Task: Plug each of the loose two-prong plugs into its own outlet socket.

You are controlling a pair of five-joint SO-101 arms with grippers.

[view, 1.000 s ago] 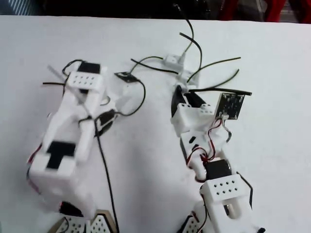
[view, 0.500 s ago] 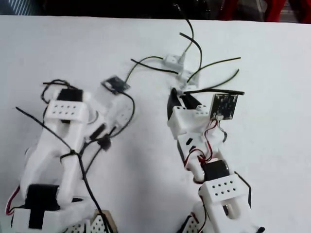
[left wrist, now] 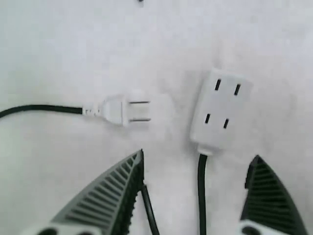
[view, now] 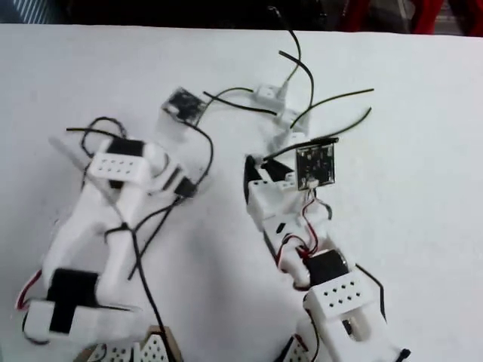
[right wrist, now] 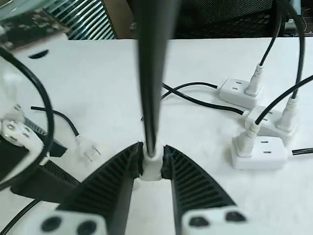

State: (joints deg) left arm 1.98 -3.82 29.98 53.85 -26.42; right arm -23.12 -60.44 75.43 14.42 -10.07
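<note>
Right now my left gripper (left wrist: 198, 157) is spread wide and holds nothing. Its two ribbed fingers (left wrist: 117, 196) stand on either side of a black cord (left wrist: 201, 196) that runs from a white outlet block (left wrist: 220, 110) and is cut off at the picture's edge. That outlet block lies flat on the white table (left wrist: 58, 44), and both of its pairs of slots are bare. Just beside it, not touching, lies the loose plug (left wrist: 120, 111), its two prongs pointing toward the block's side. My fingers touch neither one.

My right gripper (right wrist: 151, 159) is clamped on a second plug (right wrist: 150, 167), white, whose thick black lead (right wrist: 149, 73) rises straight up from between the fingers. Its prongs are hidden by the fingers, so I cannot tell which way they face. Beyond it the three outlet blocks (right wrist: 259, 152) sit close together on the table, each with a plug seated in it.

From the high view my left fingers are hard to make out.
</note>
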